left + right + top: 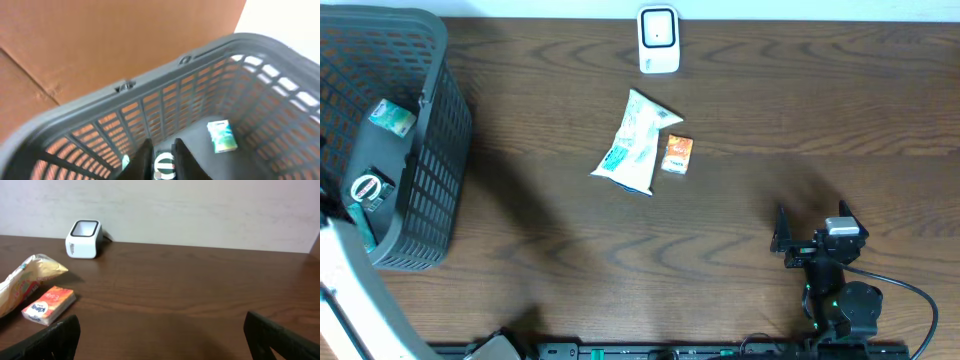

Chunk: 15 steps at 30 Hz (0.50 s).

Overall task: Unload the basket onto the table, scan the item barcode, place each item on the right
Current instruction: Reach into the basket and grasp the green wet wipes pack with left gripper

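1. Overhead, the grey mesh basket [430, 150] stands at the table's left edge, and the left gripper [162, 145] reaches down into it.
2. Its fingers [145, 161] stand close together either side of a small dark item [164, 164] with a white ring on top. I cannot tell whether they press on it.
3. A green-and-white box [221, 136] lies on the basket floor, apart from that item.
4. At mid-table a white and teal snack bag [635, 142] lies flat, with a small orange box [677, 155] just beside its right edge.
5. Beyond them, at the far edge, the white barcode scanner [658, 40] stands upright, its pale window edged in black.
6. Near the right front, the right gripper [810, 222] hangs over bare wood with its jaws spread wide and nothing between them.
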### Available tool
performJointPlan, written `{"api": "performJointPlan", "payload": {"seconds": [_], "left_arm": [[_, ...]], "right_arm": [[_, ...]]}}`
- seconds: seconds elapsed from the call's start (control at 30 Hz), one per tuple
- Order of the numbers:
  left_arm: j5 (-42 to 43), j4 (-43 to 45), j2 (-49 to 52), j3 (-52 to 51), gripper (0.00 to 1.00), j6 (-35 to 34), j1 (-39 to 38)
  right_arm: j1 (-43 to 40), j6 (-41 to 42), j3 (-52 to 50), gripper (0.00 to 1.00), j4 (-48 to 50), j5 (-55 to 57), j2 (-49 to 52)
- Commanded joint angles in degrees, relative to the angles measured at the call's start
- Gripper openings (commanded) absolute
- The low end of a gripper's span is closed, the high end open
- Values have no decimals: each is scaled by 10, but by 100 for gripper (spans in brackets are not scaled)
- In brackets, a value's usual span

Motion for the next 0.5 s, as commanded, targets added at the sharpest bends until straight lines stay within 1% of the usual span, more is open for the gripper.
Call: {"api": "performJointPlan", "payload": {"seconds": [0.0, 0.03, 0.07, 0.1, 0.2, 0.23, 0.3, 0.47], "left_arm": [[19, -35, 15, 2, 56, 75, 3], [15, -60, 31, 2, 72, 104, 3], [15, -72, 44, 2, 86, 117, 3], [15, -87, 66, 2, 93, 130, 3], [-17, -110, 113, 2, 99, 130, 12], [-43, -125, 143, 2, 100, 129, 19], [-60, -134, 171, 2, 98, 128, 28], [-61, -144, 233, 2, 98, 128, 57]], "right_arm": [[3, 6, -1, 99, -2, 5, -2], [3, 6, -1, 99, -2, 5, -2], [3, 6, -1, 99, -2, 5, -2], [3, 6, -1, 99, -2, 5, -2], [3, 6, -1, 99, -2, 5, -2], [3, 6, -1, 99, -2, 5, -2], [3, 6, -1, 99, -2, 5, -2], [3, 6, -1, 99, -2, 5, -2]]}}
